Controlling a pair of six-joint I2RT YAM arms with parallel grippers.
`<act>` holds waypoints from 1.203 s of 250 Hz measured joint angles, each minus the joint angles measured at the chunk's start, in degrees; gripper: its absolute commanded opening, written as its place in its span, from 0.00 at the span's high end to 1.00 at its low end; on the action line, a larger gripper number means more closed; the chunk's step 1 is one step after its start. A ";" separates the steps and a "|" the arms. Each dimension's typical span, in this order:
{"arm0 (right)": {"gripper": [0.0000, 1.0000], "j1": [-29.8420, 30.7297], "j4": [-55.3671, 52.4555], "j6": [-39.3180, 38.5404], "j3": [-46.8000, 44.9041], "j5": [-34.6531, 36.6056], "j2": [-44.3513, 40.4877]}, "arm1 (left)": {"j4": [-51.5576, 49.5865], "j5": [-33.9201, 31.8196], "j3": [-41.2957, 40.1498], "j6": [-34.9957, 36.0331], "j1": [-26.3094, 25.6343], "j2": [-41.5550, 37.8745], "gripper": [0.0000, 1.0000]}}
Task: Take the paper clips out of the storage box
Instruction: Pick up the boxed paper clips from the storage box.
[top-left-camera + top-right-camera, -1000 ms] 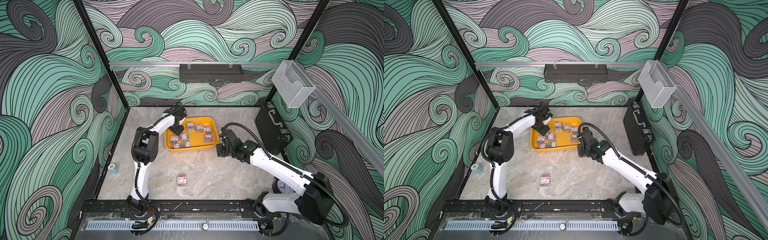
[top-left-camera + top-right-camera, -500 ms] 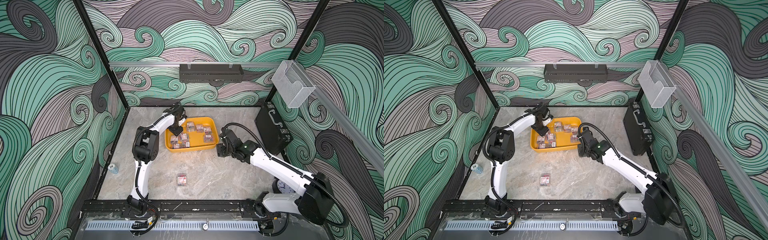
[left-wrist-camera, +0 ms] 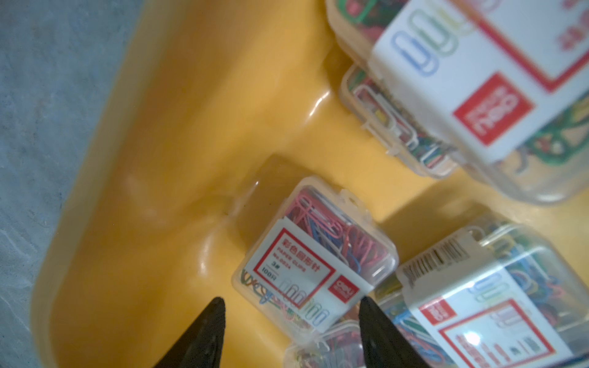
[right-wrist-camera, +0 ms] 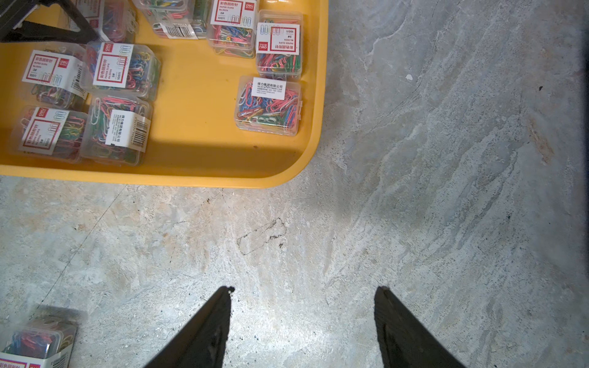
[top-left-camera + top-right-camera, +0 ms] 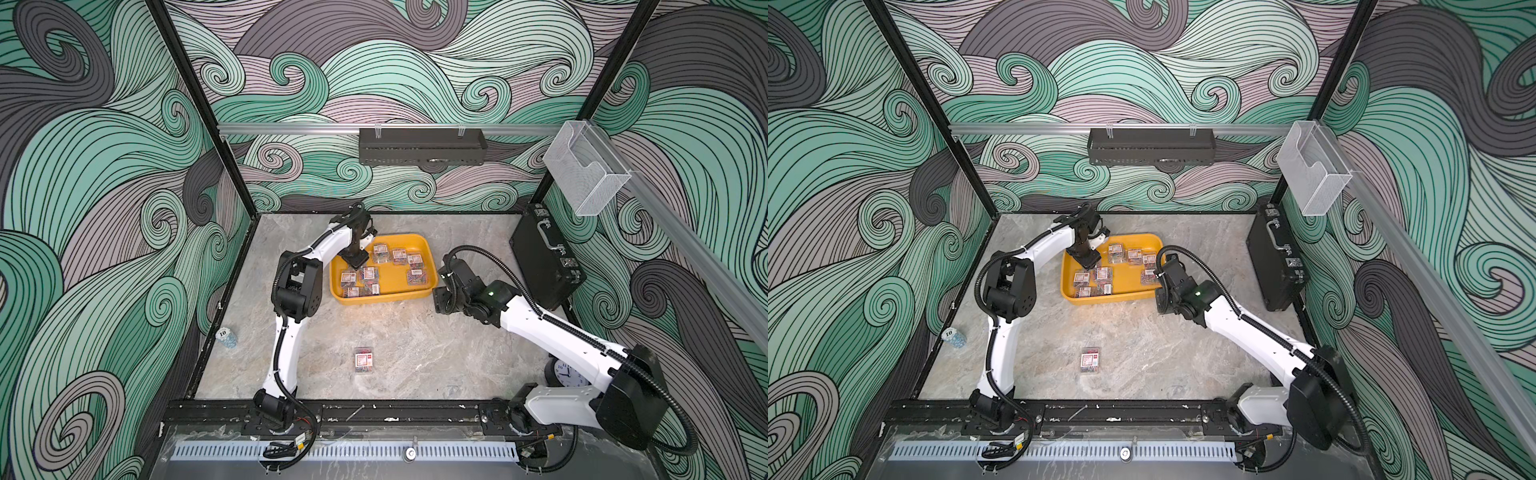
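Observation:
The yellow storage box (image 5: 390, 296) (image 5: 1113, 299) sits at the back middle of the table and holds several clear boxes of paper clips (image 5: 399, 255) (image 4: 267, 105). My left gripper (image 5: 354, 262) (image 3: 291, 301) reaches down into the tray's left part. It is open, and its tips straddle the end of one labelled box (image 3: 318, 255) without closing on it. One more box of paper clips (image 5: 364, 360) (image 5: 1090, 360) lies on the table in front. My right gripper (image 5: 440, 297) (image 4: 306, 288) hangs open over bare table by the tray's right front corner.
A black briefcase (image 5: 544, 262) stands against the right wall, with a clear bin (image 5: 586, 170) mounted above it. A black shelf (image 5: 422, 145) hangs on the back rail. A clock (image 5: 565, 372) lies under the right arm. A small stack marked 10 (image 5: 226, 337) sits past the table's left edge.
My left gripper has dropped a little lower and nearer into the tray, over the boxes at its left. The right arm has hardly moved.

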 measured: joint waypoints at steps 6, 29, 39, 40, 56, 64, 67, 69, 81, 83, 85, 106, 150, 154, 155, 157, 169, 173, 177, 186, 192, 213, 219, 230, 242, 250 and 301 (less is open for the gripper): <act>0.28 0.00 -0.02 0.00 0.00 0.00 0.00 | 0.00 0.04 0.33 0.04 0.00 0.33 0.34; 0.27 0.00 -0.11 0.02 0.00 0.00 0.00 | 0.00 0.26 1.31 0.09 0.00 1.36 0.34; 0.27 0.00 -0.13 0.02 0.00 0.00 0.00 | 0.07 0.46 1.57 0.11 0.00 1.77 0.34; 0.27 0.00 -0.13 0.02 0.00 0.00 0.00 | 0.07 0.48 1.60 0.11 0.00 1.81 0.34; 0.27 0.00 -0.17 0.04 0.00 0.02 0.00 | 0.04 0.70 1.84 0.13 0.00 2.19 0.34; 0.26 0.00 -0.22 0.02 0.00 0.02 0.00 | 0.02 0.76 2.01 0.11 0.00 2.32 0.34; 0.26 0.00 -0.26 0.02 0.00 0.02 0.00 | 0.04 0.81 2.05 0.11 0.00 2.32 0.34; 0.26 0.00 -0.28 0.02 0.00 0.02 0.00 | 0.07 0.83 2.05 0.09 0.00 2.34 0.34; 0.26 0.00 -0.39 0.02 0.00 0.02 0.00 | 0.09 0.98 2.19 0.09 0.00 2.34 0.34; 0.26 0.00 -0.39 0.02 0.00 0.02 0.00 | 0.07 1.01 2.21 0.09 0.00 2.34 0.34; 0.26 0.00 -0.39 0.02 0.00 0.02 0.00 | 0.07 1.05 2.23 0.09 0.00 2.34 0.34; 0.26 0.00 -0.50 0.02 0.00 0.02 -0.04 | 0.11 1.53 2.25 0.07 0.00 2.36 0.34; 0.25 -0.02 -1.20 0.02 0.00 0.15 -0.94 | 0.85 2.45 2.32 0.00 0.00 2.54 0.33; 0.25 -0.02 -1.25 0.02 0.00 0.22 -1.16 | 1.07 2.45 2.36 0.00 0.00 2.64 0.33; 0.25 -0.02 -1.25 0.02 0.00 0.22 -1.16 | 1.07 2.45 2.36 0.00 0.00 2.64 0.33; 0.25 -0.04 -1.27 0.02 0.00 0.22 -1.22 | 1.07 2.45 2.36 0.00 0.00 2.64 0.33; 0.24 -0.04 -1.44 0.02 0.00 0.39 -1.68 | 1.75 2.45 2.36 -0.02 0.00 2.86 0.33; 0.24 -0.04 -1.51 0.02 0.00 0.44 -1.84 | 1.95 2.45 2.36 -0.07 0.00 2.93 0.32; 0.24 -0.07 -1.62 0.04 0.00 0.46 -2.05 | 2.14 2.43 2.36 -0.07 0.00 3.02 0.32; 0.24 -0.13 -1.75 0.04 0.00 0.55 -2.45 | 2.73 2.43 2.36 -0.15 0.00 3.30 0.32; 0.23 -0.15 -1.86 0.04 0.00 0.59 -2.73 | 3.15 2.43 2.36 -0.20 0.02 3.43 0.32; 0.23 -0.22 -2.14 0.04 0.00 0.81 -3.56 | 4.28 2.54 2.36 -0.39 0.00 3.85 0.32; 0.23 -0.22 -2.19 0.04 0.00 0.87 -3.78 | 4.61 2.67 2.36 -0.44 0.00 3.96 0.33; 0.23 -0.22 -2.25 0.04 0.00 0.98 -4.00 | 4.94 2.89 2.36 -0.48 0.02 4.11 0.34; 0.23 -0.22 -2.32 0.04 0.00 1.09 -4.09 | 5.20 3.10 2.36 -0.57 0.02 4.17 0.35; 0.23 -0.22 -2.34 0.04 0.00 1.14 -4.11 | 5.25 3.21 2.36 -0.63 0.02 4.24 0.36; 0.23 -0.22 -2.47 0.02 0.00 1.55 -3.93 | 5.25 3.69 2.36 -1.70 0.07 4.26 0.45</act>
